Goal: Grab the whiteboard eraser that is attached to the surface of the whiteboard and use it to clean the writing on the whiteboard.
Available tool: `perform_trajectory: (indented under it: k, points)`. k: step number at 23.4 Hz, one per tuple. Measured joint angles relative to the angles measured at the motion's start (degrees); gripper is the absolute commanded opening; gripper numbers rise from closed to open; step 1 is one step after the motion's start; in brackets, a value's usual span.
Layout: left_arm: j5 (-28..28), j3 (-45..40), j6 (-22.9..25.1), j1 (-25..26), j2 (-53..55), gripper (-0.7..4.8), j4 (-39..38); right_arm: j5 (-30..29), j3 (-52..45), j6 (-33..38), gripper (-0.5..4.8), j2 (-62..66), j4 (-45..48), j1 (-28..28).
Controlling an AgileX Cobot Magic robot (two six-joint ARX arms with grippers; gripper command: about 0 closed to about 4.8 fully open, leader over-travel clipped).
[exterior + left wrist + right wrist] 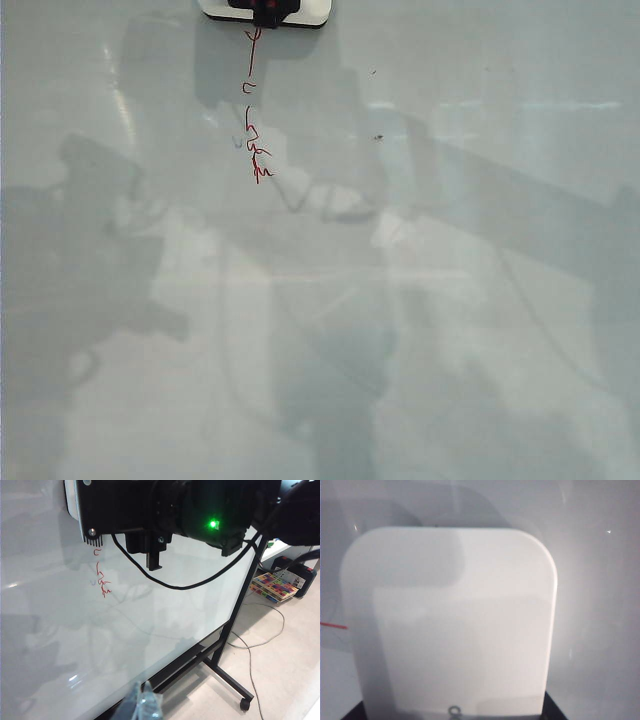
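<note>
The left gripper (145,702) hangs low and idle, away from the whiteboard (450,300); its jaws I can't make out. The red writing (256,130) runs down from the whiteboard eraser (310,12) at the board's top edge, where the right gripper (266,10) is clamped on it. Wiping looks barely begun; next it should drag down the column.

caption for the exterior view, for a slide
Right gripper holds the whiteboard eraser at the top of the red writing on the whiteboard.
</note>
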Motion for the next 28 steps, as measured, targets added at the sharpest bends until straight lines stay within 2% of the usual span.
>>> perform_trajectory:
  k: [8,10,22,28]
  points:
    - [0.0,0.0,0.0,0.0,0.0,-0.02,0.0,-2.5,0.1,-1.7,2.10,-0.1,1.5,-0.2]
    - [0.0,0.0,0.0,0.0,0.0,-0.02,0.0,-4.3,0.1,0.1,2.10,0.1,1.9,-0.3]
    - [0.0,0.0,0.0,0.0,0.0,-0.02,0.0,-4.5,0.8,6.0,2.10,2.2,2.6,-0.6]
    - [0.0,0.0,0.0,0.0,0.0,-0.02,0.0,-7.2,1.0,10.5,2.10,3.3,-1.6,-0.5]
